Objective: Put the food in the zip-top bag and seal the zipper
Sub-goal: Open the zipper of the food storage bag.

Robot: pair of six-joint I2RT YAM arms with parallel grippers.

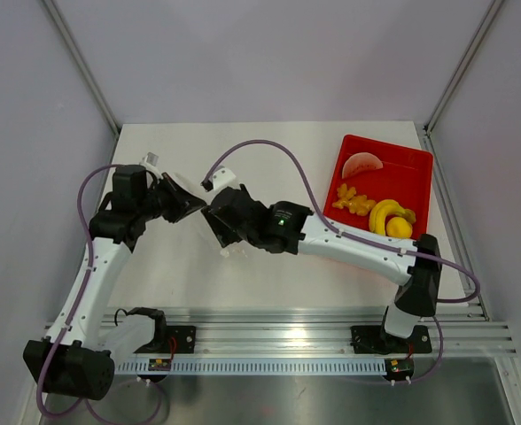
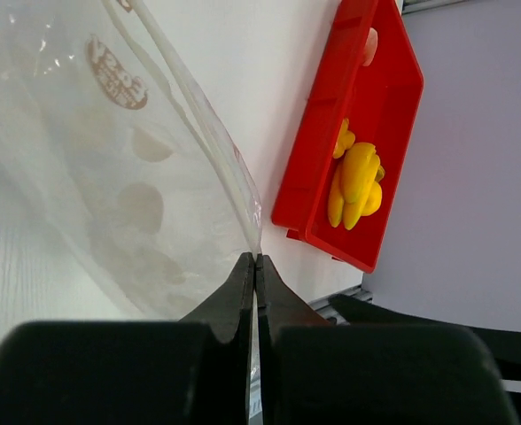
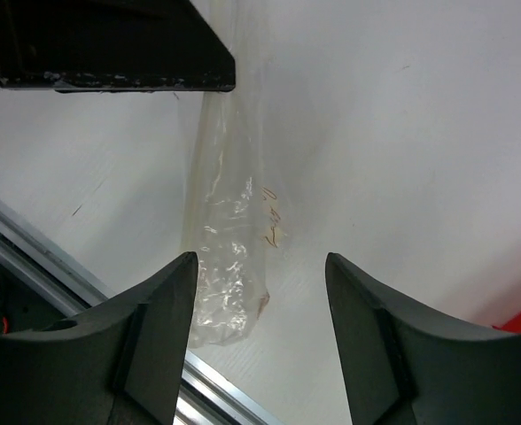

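Top view overhead — wrist views close, sharing zip-top bag [image 2: 110, 177].

Enclosed on three sides by plain pale lilac-grey walls [image 1: 269, 53]; braced at both back corners by slanting aluminium posts [image 1: 79, 62]; floored with a white table [image 1: 269, 150], matt and faintly scuffed; edged at the near side by a slotted aluminium rail [image 1: 278, 329]; lit evenly and softly throughout.

Lab cell: aluminium rail [image 1: 314, 336], plain walls [image 1: 269, 53]

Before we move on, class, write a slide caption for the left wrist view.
Left claw pinches the clear spotted plastic bag; yellow toy food sits in the rectangular red tray.
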